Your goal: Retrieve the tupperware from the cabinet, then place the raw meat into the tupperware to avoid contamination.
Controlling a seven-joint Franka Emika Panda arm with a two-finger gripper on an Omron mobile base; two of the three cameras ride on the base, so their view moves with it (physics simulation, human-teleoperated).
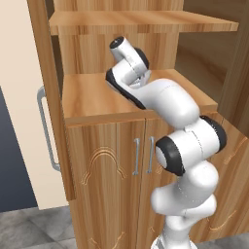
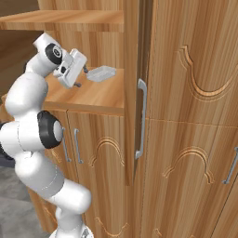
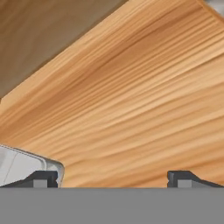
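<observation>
Small clear see-through tupperware box with thin pale edges (image 2: 102, 73) sits on the wooden shelf (image 2: 95, 95) inside the open tall warm-brown cabinet (image 2: 186, 116), upper left of the right base view; its corner shows lower left in the hand view. Looks light, rigid and slick, thin walls. Best to pinch across two opposite walls near the rim. Two-finger gripper (image 2: 82, 77) is just beside it, jaws spread wide, holding nothing.

The white arm (image 2: 32, 139) rises in a folded stack, elbow bent, forearm reaching forward. Its wrist turns the gripper (image 2: 82, 76) forward and slightly down. The jaws stand wide apart, both fingertips (image 3: 41, 178) apparently bare, nothing between them.
</observation>
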